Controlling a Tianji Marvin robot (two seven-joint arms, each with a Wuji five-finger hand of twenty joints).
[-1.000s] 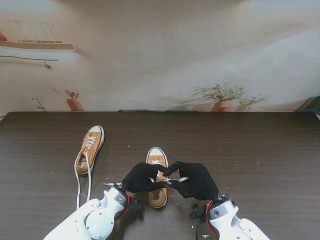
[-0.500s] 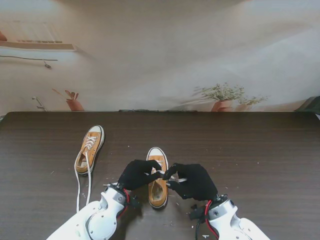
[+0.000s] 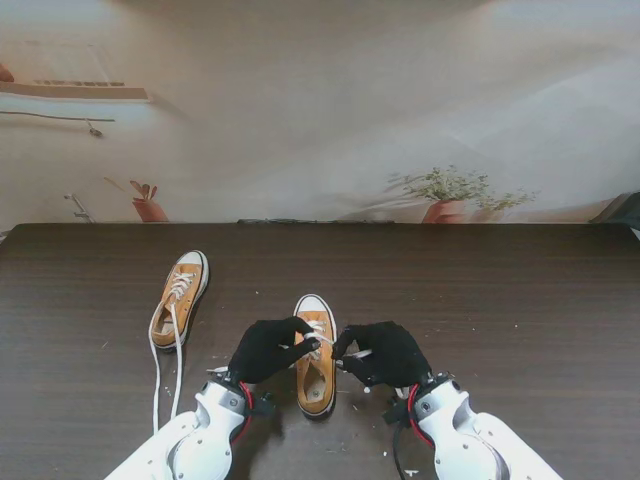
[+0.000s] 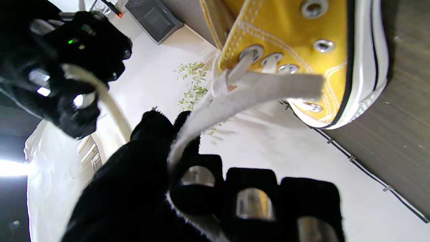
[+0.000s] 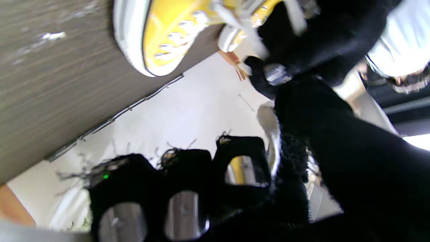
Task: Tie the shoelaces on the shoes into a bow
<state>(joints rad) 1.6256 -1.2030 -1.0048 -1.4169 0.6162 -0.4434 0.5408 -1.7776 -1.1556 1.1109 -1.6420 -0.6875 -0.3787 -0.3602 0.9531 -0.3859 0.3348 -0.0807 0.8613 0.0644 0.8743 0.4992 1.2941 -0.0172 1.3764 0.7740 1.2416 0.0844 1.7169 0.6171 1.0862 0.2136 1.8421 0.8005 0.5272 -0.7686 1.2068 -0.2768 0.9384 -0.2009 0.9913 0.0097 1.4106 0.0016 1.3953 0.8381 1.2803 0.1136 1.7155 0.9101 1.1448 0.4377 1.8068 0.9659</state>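
Note:
A yellow sneaker (image 3: 316, 362) with a white toe cap stands in the middle of the table, toe pointing away from me. My left hand (image 3: 266, 349), in a black glove, sits at its left side and pinches a flat white lace (image 4: 235, 95) between thumb and forefinger. My right hand (image 3: 388, 353) is at the shoe's right side, shut on the other lace end (image 5: 272, 132). Both laces run from the top eyelets (image 4: 250, 53). A second yellow sneaker (image 3: 180, 297) lies farther left with its laces (image 3: 158, 370) trailing loose toward me.
The dark wood table (image 3: 520, 300) runs to a back edge against a pale wall printed with potted plants (image 3: 450, 195). Small white specks (image 3: 352, 405) lie scattered near the shoes.
Both hands have drawn apart, the left toward the left and the right toward the right, uncovering the shoe's middle. Each keeps its lace.

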